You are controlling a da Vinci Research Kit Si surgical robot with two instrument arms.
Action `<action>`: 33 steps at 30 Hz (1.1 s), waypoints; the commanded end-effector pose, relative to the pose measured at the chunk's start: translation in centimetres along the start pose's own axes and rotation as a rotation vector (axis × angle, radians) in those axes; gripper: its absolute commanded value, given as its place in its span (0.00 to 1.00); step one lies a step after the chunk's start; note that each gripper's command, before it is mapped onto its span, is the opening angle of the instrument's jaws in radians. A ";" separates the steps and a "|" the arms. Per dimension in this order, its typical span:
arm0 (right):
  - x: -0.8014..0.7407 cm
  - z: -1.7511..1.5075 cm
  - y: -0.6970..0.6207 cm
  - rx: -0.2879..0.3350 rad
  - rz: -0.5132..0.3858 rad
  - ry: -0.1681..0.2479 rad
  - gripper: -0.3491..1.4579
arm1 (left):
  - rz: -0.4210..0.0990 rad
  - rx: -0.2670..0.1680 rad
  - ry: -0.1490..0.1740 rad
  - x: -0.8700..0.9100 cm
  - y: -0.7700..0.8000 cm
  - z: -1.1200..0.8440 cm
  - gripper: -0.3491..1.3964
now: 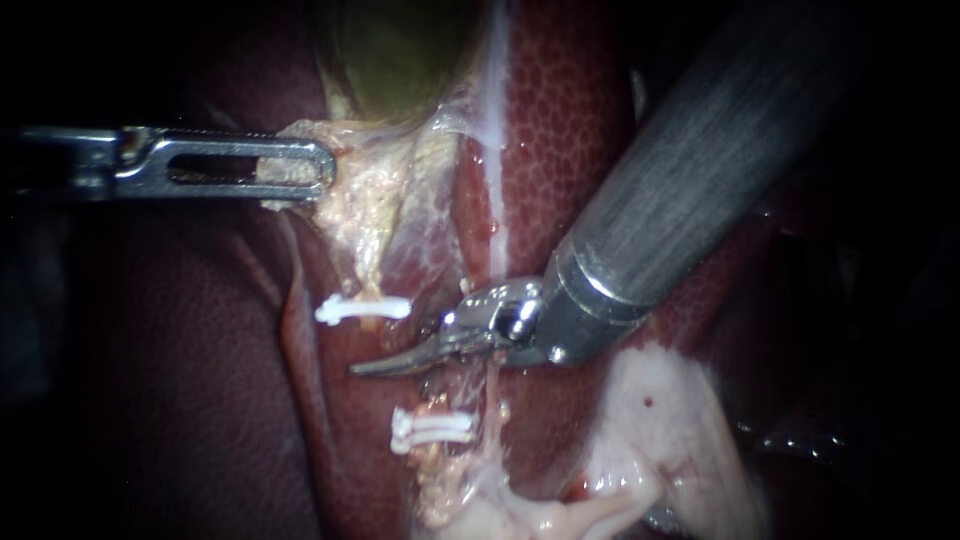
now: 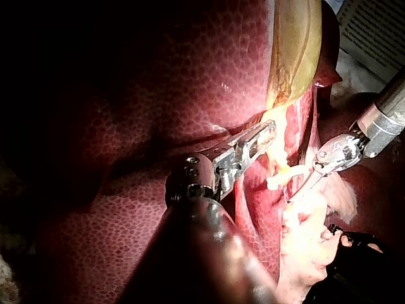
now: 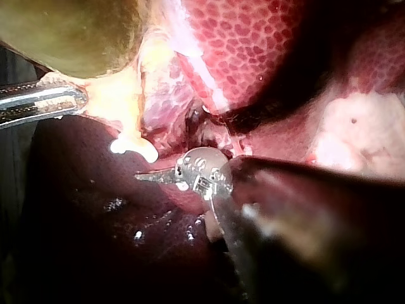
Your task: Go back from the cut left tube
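My left instrument (image 1: 315, 168) clamps tissue (image 1: 300, 135) under the gallbladder (image 1: 400, 50). The cut tube (image 1: 372, 280) hangs at centre, with an upper clip (image 1: 362, 309) and lower clips (image 1: 432, 428) either side of the gap. My right instrument (image 1: 380, 366), blades closed and empty, lies between them.

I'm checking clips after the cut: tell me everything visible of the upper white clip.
The upper clip is white, plastic-looking: a slim closed bar with a knobbed end. It lies crosswise, shut around the pale tube stump below the gallbladder, over dark liver. The right tool's shut tip lies just below it, not touching.
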 end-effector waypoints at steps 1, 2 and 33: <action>0.00 0.00 0.00 0.002 -0.001 0.002 0.00 | 0.000 0.000 0.000 0.00 0.00 0.00 0.00; 0.00 0.00 0.00 0.002 -0.001 0.002 0.00 | 0.000 0.000 0.000 0.00 0.00 0.00 0.00; 0.04 0.21 0.03 0.067 -0.044 0.037 0.68 | 0.000 0.000 0.000 0.00 0.00 0.00 0.00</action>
